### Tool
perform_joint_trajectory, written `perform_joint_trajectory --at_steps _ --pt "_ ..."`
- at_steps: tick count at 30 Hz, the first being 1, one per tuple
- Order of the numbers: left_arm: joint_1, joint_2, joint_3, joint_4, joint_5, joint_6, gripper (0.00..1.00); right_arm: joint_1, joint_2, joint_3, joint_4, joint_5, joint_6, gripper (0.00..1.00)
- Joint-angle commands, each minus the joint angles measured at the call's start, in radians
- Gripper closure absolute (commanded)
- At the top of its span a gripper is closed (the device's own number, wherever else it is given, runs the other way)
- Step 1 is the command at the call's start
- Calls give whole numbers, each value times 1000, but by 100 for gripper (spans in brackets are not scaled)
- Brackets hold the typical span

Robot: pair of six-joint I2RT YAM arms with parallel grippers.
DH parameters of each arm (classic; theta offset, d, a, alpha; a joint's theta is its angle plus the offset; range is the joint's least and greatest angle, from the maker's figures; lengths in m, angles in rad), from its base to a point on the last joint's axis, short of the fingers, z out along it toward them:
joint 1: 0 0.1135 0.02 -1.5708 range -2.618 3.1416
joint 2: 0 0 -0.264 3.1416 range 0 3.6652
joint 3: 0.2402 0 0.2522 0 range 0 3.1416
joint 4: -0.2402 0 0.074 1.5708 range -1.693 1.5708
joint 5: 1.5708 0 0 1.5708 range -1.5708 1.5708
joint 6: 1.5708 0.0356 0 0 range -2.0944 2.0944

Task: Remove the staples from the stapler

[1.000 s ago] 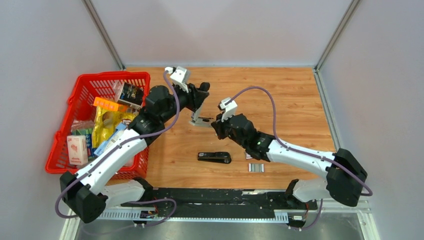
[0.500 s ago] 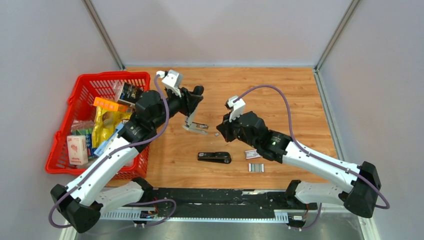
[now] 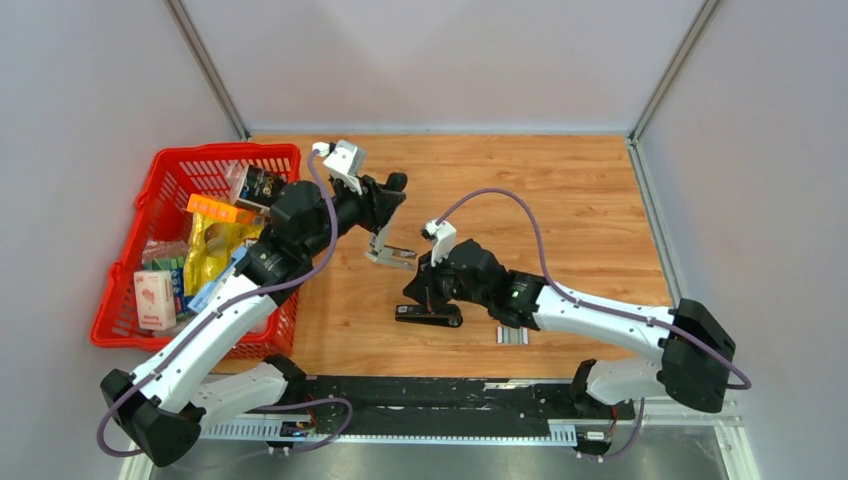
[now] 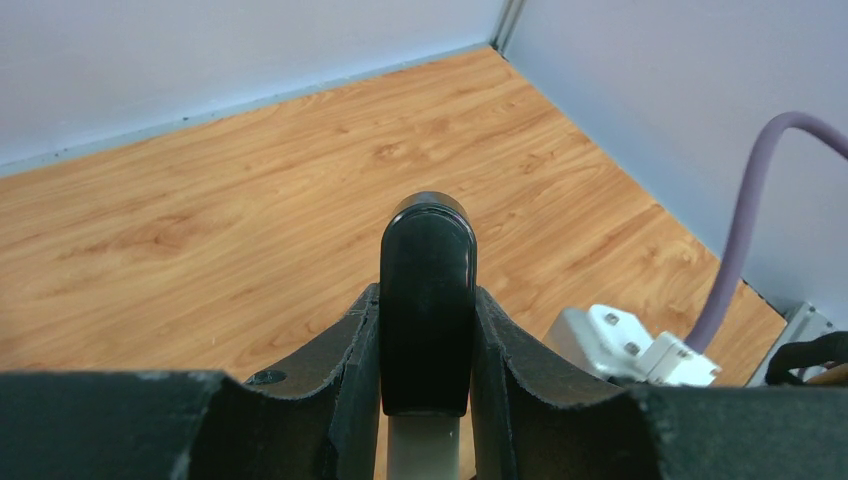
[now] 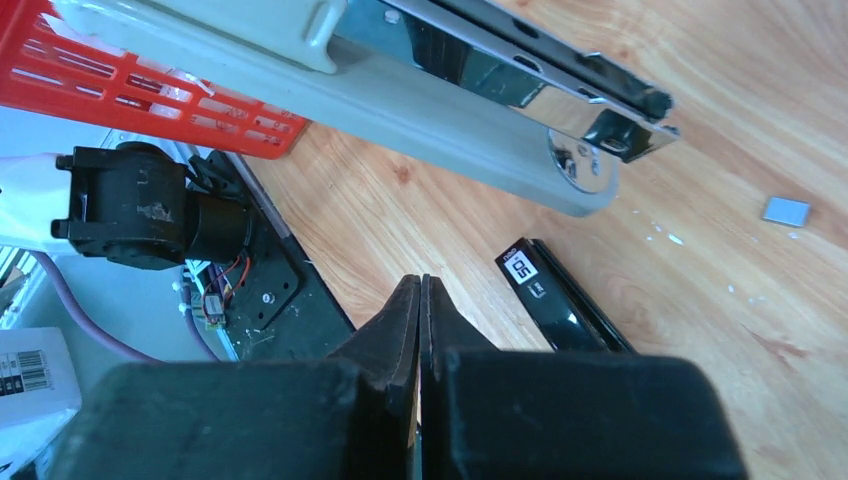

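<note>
My left gripper point(image 3: 384, 214) holds a grey stapler point(image 3: 392, 253) above the table, opened out, and is shut on its black top arm point(image 4: 428, 300). In the right wrist view the stapler's grey base point(image 5: 400, 95) and chrome magazine point(image 5: 520, 65) hang overhead. My right gripper point(image 5: 420, 285) is shut with nothing in it, well above the left end of a second, black stapler point(image 3: 438, 317) lying flat. A strip of staples point(image 3: 512, 335) lies on the table near the front. A small silvery staple piece point(image 5: 786, 211) lies on the wood.
A red basket point(image 3: 165, 165) full of packets stands at the left, close to my left arm. The black base rail point(image 3: 430, 395) runs along the near edge. Grey walls close in the back and both sides.
My right arm has swung down and left, from beside the held stapler to high above the black stapler. My left arm drew the grey stapler slightly left early on, then held still.
</note>
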Motion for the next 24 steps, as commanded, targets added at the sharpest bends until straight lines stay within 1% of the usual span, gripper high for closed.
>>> perform_joint_trajectory --at_steps 1,3,4,14,24 --pt "0 -18 62 46 10 -29 100 22 50 -18 136 43 57 100" --pt "0 -22 62 31 24 -34 100 23 64 -21 162 62 59 100" --pt "0 -25 62 28 26 -39 100 22 69 -19 175 103 50 100" --pt "0 -80 39 -20 64 -81 100 19 98 62 143 261 -59 100" --pt "0 -116 28 -69 105 -128 100 11 52 137 78 336 -164 100"
